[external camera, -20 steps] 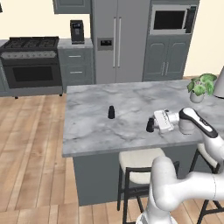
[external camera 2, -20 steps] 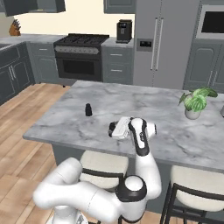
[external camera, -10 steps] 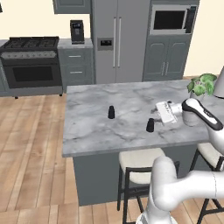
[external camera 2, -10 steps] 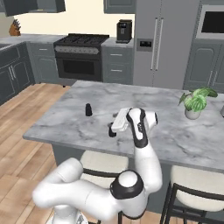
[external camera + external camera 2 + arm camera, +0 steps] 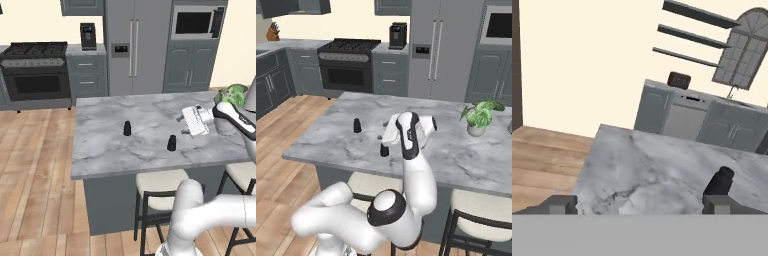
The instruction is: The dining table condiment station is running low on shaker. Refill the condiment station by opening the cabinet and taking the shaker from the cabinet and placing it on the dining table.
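No readable writing or brand marks can be made out on anything in view. The claw is seen with its fingers spread wide apart, nothing held between them, hovering above the marble counter. One shaker stands upright on the counter just in front of the claw, clear of both fingers; in the hand view it is out of sight. A second, matching shaker stands upright further along the counter, well apart from the first. From the right base view the near shaker is partly hidden beside the white wrist, the other shaker is in the open. A potted plant sits at the far end of the counter. Compared with a second ago, the claw has been lifted and drawn back from the near shaker, toward the plant end; both shakers are unchanged in position.
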